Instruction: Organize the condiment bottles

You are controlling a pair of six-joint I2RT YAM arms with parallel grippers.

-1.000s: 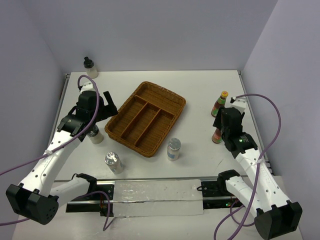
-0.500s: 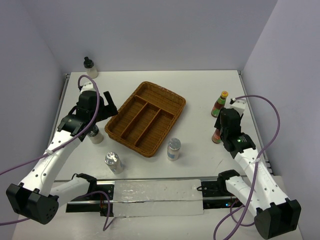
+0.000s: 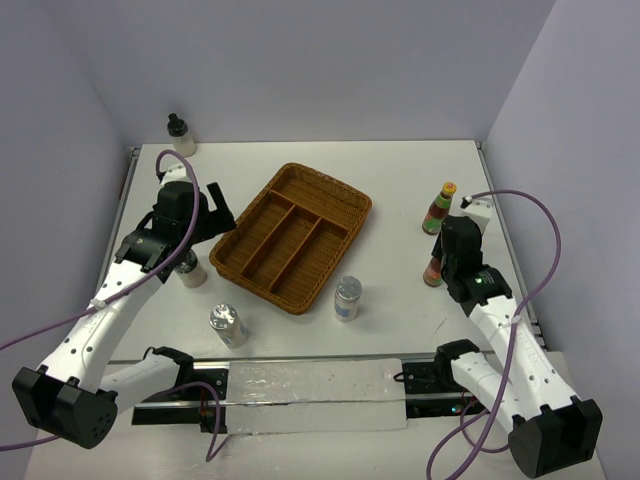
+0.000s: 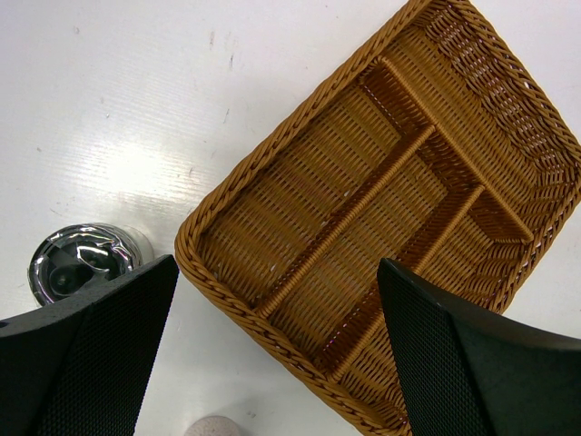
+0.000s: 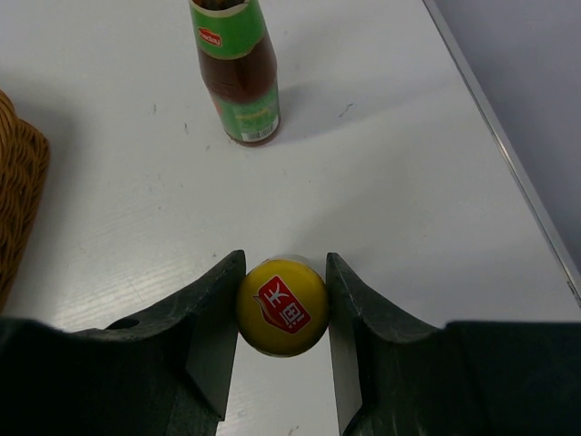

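Observation:
My right gripper is shut on the yellow cap of a red sauce bottle, which stands upright on the table at the right. A second red sauce bottle stands just beyond it, apart. My left gripper hangs wide open over the near-left corner of the wicker tray, holding nothing. One silver-lidded shaker shows beside its left finger. A pale bottle stands partly under the left wrist. Another, black-capped, is at the back left.
Two silver-lidded shakers stand near the tray's front end. All three tray slots hold nothing. The table's right edge runs close to the held bottle, and grey walls close off the back and both sides.
The right jaws have closed in from both sides until they touch the yellow cap. The bottles, the tray and the left arm have not moved.

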